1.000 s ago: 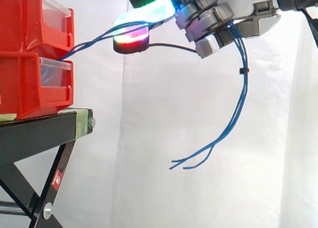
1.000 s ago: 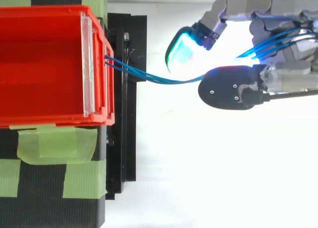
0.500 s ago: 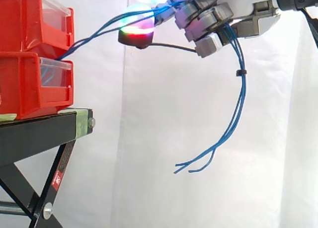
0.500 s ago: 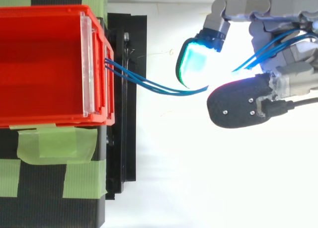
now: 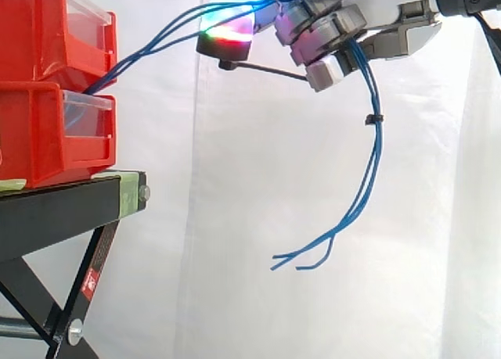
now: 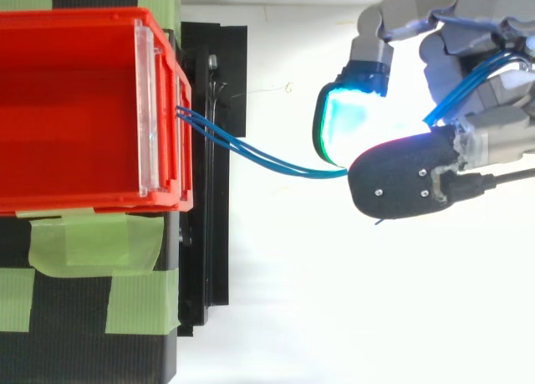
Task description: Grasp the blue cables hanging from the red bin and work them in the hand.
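**Cables caught, the working under way**

The grasp is made, folks! The hand (image 5: pixel 321 30) sits high and well clear of the red bin (image 6: pixel 75 20), with its fingers curled round the blue cables (image 5: pixel 374 163). The strands run right through its grip.

Follow the line from the bin's front edge. The cables climb in a loose arc across open air toward the hand. From above they reach the spot where a cyan-glowing fingertip (image 6: pixel 347 125) meets the dark back of another pad (image 6: pixel 401 179). They look nipped between those two, though the contact itself is tucked out of sight. From the side, that lower pad glows red (image 5: pixel 227 40), right under the incoming strands.

On the far side of the hand, away from the bin, the cables spill out from between the curled fingers. They drop straight below it, bunched by a small black tie (image 5: pixel 374 120). Their loose ends fan out well beneath the hand, touching nothing.

So the first half, the catching, reads as done. What is left is the manipulating, rolling and sliding those strands between the pads. My call is that this stage is in progress, since the pads sit on the run rather than off it. The black stand (image 5: pixel 70 202) lies far below and to the bin side.
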Available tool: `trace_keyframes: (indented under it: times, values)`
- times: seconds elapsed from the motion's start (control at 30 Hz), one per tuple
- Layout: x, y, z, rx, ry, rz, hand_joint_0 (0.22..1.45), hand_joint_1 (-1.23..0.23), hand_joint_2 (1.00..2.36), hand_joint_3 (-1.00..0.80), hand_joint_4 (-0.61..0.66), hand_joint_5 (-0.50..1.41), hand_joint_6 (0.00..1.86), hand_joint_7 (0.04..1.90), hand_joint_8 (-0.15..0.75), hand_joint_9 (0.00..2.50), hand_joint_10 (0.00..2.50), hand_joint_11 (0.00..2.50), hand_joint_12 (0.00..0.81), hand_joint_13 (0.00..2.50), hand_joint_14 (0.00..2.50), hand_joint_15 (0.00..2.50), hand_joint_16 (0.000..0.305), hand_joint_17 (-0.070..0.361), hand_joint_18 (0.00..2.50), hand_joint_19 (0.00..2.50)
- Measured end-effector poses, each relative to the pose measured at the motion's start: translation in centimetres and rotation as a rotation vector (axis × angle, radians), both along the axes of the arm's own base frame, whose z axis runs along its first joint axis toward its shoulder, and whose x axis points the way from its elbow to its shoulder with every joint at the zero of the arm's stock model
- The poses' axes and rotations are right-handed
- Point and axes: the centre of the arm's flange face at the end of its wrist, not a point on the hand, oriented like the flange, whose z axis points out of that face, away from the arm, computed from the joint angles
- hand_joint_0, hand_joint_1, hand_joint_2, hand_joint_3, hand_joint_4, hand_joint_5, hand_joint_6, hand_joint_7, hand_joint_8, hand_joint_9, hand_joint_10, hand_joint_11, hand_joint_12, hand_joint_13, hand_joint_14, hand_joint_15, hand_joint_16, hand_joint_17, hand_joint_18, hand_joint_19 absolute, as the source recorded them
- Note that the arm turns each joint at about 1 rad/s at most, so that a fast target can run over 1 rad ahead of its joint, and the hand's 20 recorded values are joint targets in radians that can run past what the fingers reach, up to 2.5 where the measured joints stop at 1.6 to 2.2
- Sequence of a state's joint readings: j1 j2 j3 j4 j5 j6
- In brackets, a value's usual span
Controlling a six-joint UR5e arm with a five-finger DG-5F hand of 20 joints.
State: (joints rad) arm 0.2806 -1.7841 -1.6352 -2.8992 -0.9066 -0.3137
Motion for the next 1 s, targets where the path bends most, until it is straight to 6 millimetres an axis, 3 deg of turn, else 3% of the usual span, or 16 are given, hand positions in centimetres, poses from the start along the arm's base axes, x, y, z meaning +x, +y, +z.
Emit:
trace_keyframes:
  times: [0.07, 0.2, 0.43, 0.8, 1.0]
  values:
    - [0.00, 0.00, 0.00, 0.000, 0.000, 0.000, 0.69, -0.70, 1.00, -1.00, 0.30, 0.06, 0.85, 1.12, 0.525, 0.58, 2.50, 2.50, 0.588, 0.93, 2.50, 1.76, 0.065, 0.146, 1.31, 0.72]
    - [0.00, 0.00, 0.00, -0.001, 0.000, 0.000, 0.64, -0.69, 1.00, -1.00, 0.32, -0.01, 0.92, 1.05, 0.532, 0.52, 2.50, 2.50, 0.595, 0.89, 2.50, 1.74, 0.068, 0.154, 1.29, 0.63]
    - [0.00, 0.01, -0.01, -0.001, 0.001, 0.000, 0.70, -0.76, 1.00, -1.00, 0.31, -0.14, 0.93, 1.03, 0.511, 0.40, 2.50, 2.50, 0.585, 0.81, 2.50, 1.75, 0.063, 0.141, 1.20, 0.86]
    - [0.01, 0.06, -0.02, -0.001, 0.001, 0.002, 0.77, -0.81, 1.01, -0.78, 0.26, -0.20, 0.81, 1.06, 0.480, 0.26, 2.50, 2.50, 0.559, 0.69, 2.50, 1.79, 0.059, 0.134, 1.13, 0.99]
    - [0.03, 0.06, 0.00, -0.013, 0.004, 0.004, 0.80, -0.81, 1.01, -0.80, 0.25, -0.18, 0.80, 1.07, 0.469, 0.26, 2.50, 2.50, 0.552, 0.69, 2.50, 1.76, 0.056, 0.126, 1.13, 1.06]
